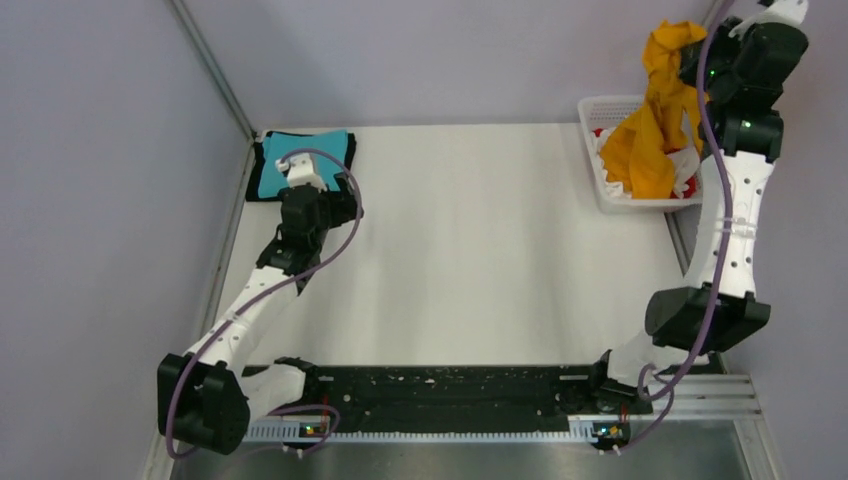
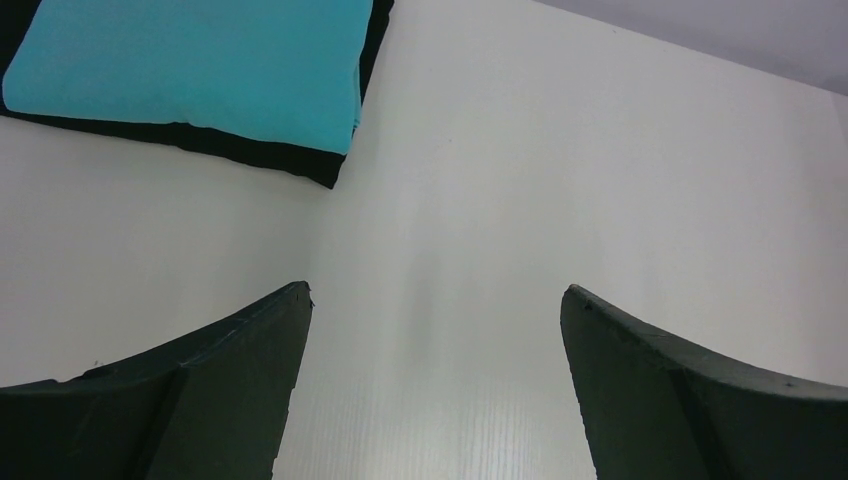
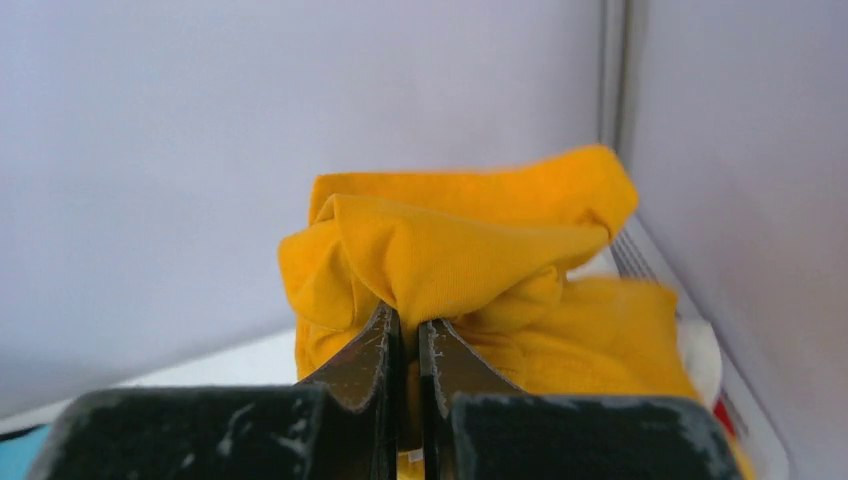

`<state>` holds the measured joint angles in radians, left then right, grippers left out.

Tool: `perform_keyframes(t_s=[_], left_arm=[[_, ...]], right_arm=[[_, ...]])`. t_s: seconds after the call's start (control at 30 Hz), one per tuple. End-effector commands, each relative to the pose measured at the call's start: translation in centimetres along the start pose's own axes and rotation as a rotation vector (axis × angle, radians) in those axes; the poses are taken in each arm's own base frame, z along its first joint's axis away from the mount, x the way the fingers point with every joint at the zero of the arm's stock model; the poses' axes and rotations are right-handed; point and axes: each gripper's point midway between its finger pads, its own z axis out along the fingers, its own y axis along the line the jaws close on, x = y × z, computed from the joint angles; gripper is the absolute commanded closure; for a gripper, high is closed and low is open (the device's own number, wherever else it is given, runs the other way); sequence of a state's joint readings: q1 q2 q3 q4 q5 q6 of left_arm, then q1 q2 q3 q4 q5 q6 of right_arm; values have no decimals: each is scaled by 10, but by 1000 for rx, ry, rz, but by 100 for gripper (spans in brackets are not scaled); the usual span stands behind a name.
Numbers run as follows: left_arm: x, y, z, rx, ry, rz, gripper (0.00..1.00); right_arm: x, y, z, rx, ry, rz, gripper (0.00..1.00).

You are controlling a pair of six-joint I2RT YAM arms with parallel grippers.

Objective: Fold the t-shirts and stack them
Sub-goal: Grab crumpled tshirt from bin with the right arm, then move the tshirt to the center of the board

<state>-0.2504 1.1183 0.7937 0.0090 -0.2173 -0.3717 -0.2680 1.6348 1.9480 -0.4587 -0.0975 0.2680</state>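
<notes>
Fingers pressed on cloth, right gripper holds orange shirt high over basket; left gripper, spread wide, hovers by teal shirt folded atop black shirt.

The black shirt shows only as a thin border under the teal shirt, which the picture's top edge cuts off. In the basket, the orange shirt hides most of the red and white cloth.

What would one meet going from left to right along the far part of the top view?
teal shirt → table → orange shirt → right arm
</notes>
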Motion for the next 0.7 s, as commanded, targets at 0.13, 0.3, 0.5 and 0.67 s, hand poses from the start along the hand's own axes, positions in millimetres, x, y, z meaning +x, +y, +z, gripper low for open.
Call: perform_keyframes(t_s=[0.13,0.3,0.5,0.67], left_arm=[[-21,-2,-9,20,-94,-33,1],[-20,1,-12,10,-102,-43,1],[-20,8,-20,-16,-118,-55,1],[-26,16,-30,-55,-143,-71,1]], right_arm=[[-107,167,-102,-568,-293,-51,100],[-118,249,-145,-872,-332,-28,100],[-120,325,-192,-1143,-366,1,100],[-109,364,-216,-1294,-363,29,100]])
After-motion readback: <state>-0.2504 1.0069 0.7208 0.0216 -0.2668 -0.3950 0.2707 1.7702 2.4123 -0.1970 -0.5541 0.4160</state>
